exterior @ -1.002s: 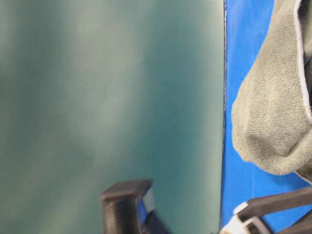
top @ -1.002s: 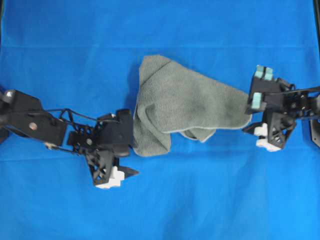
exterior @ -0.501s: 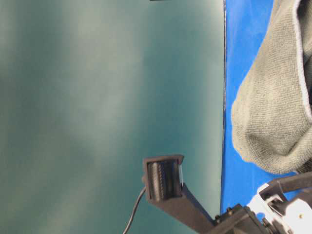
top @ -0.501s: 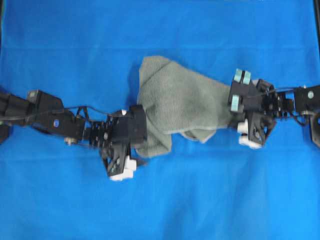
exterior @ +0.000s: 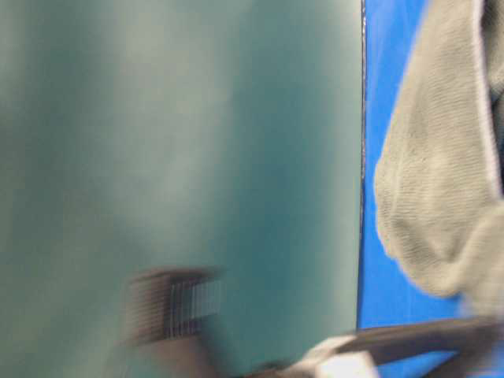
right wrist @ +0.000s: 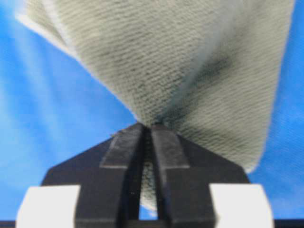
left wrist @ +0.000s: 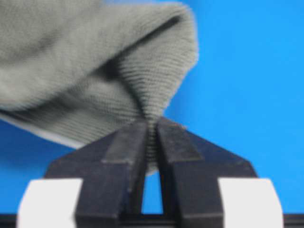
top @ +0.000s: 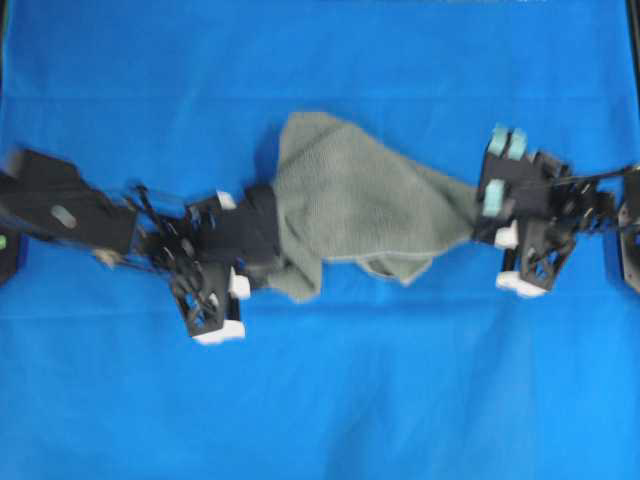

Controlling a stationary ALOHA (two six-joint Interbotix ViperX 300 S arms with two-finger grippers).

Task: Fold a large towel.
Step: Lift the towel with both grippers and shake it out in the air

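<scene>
Towel (top: 350, 205) grey-green, bunched, pinched by left gripper (left wrist: 151, 142), right gripper (right wrist: 147, 137).

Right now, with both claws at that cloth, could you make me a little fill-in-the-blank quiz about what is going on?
1. The left gripper is shut on a fold of the grey-green ____.
2. The right gripper is also ____ on the towel.
3. The towel lies crumpled on a table sheet coloured ____.
4. In the overhead view the towel stretches ____ the two grippers.

Missing words: towel; shut; blue; between
</scene>
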